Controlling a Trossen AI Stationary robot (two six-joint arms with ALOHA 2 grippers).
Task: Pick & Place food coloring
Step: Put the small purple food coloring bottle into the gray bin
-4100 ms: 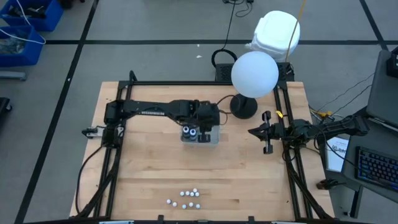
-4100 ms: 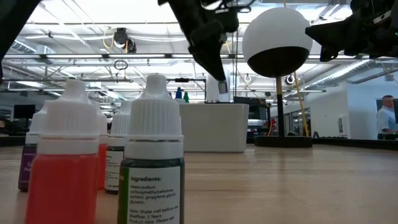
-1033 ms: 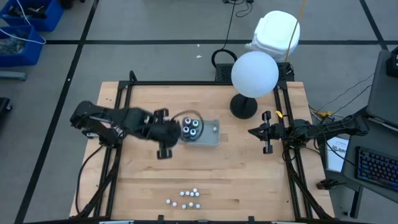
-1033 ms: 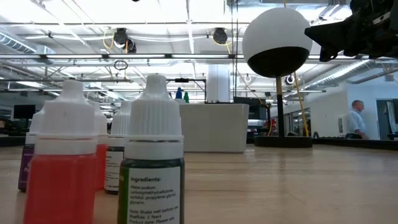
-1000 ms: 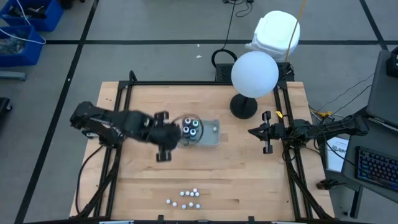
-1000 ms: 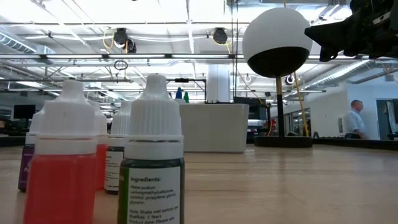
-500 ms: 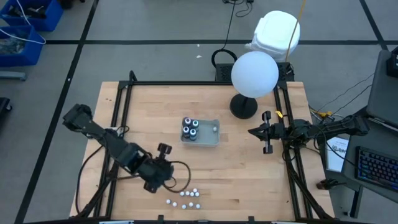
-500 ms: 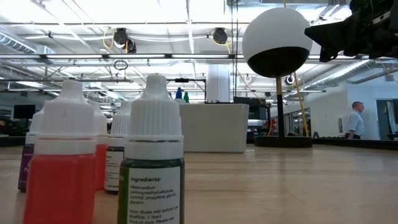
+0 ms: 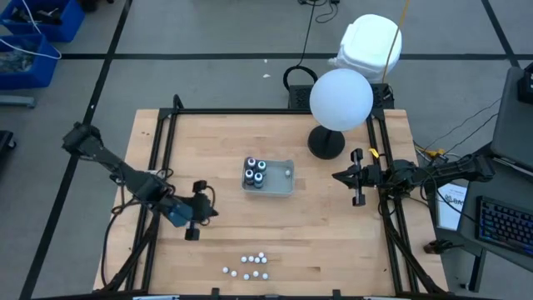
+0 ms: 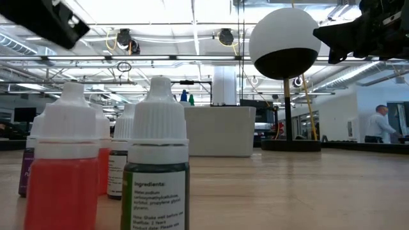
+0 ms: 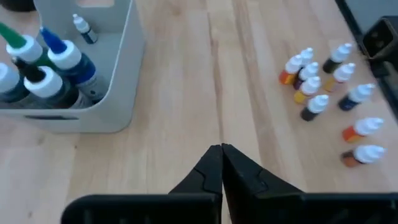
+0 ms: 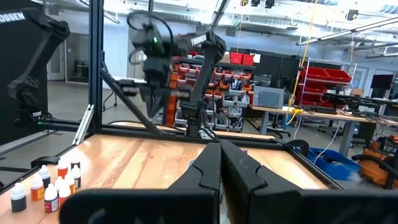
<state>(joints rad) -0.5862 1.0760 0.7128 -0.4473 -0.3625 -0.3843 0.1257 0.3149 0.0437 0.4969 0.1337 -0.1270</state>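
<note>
High view: left hand [image 9: 193, 220], fingers together and empty, hangs between the grey tray [image 9: 283, 185] and the loose food coloring [image 9: 249, 266] near the worktop's front edge. Right hand [image 9: 358, 177], fingers together, waits beside the tray.

Low view: bottles look light, rigid, slick; best pinched at the body below the cap.

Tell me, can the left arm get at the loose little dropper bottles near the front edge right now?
Probably yes. The left gripper, shut and empty, hangs over bare wood beside the dropper bottles, with nothing between them; it must open first. The tray sits clear.
</note>
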